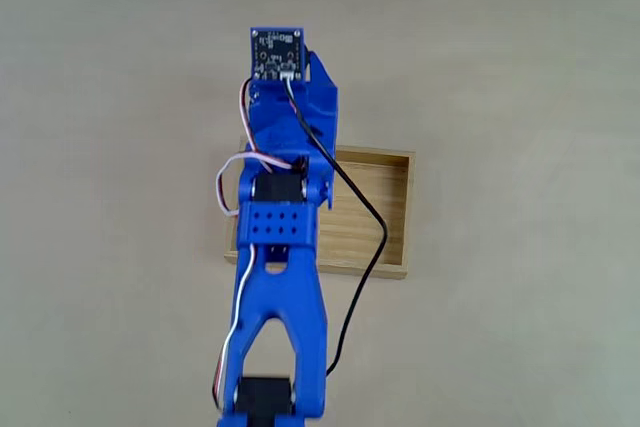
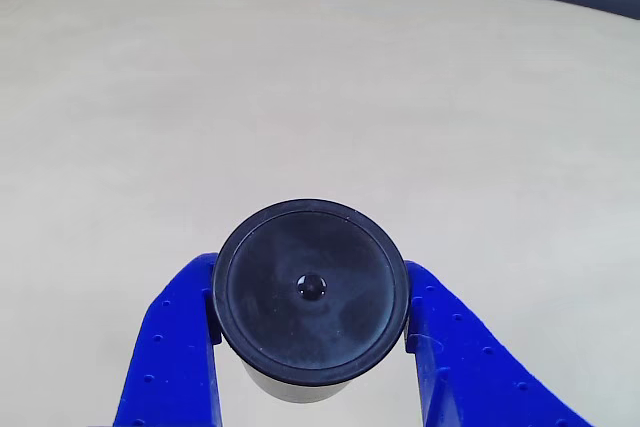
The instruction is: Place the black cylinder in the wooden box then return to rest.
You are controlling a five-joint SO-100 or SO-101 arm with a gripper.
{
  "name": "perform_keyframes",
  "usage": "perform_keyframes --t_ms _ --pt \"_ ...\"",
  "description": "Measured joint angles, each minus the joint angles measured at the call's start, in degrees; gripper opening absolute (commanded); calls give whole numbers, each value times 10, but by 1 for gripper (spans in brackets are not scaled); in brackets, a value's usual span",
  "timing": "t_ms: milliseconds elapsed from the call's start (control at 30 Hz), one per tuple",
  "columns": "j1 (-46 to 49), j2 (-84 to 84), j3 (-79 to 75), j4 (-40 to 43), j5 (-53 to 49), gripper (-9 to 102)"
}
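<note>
- I had the claw (image 2: 310, 332) clamped on the black cylinder (image 2: 308, 287), blue fingers (image 2: 175, 347) touching both sides.
- The arm (image 1: 285, 217) hung over the wooden box (image 1: 385, 212) on the bench (image 1: 520, 97).

From my fixed view, the blue arm (image 1: 285, 247) covers the wooden box's (image 1: 375, 212) nine o'clock side, and its base is cut off at six o'clock. In the other view, the end effector's (image 2: 310, 337) fingers (image 2: 170, 357) leave the frame at six o'clock.
</note>
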Motion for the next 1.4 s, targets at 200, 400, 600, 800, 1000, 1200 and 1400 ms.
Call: perform_keyframes --t_ms 200,400,600,800,1000,1200,1400 --pt "0 -121 132 0 0 20" --pt "1 -225 251 -7 0 20" --pt "18 -308 373 -37 0 20" --pt "38 -346 464 -70 0 20" --pt "46 -349 497 -99 0 20" --pt "46 -349 518 -126 0 20" --pt "46 -349 544 -149 0 20"
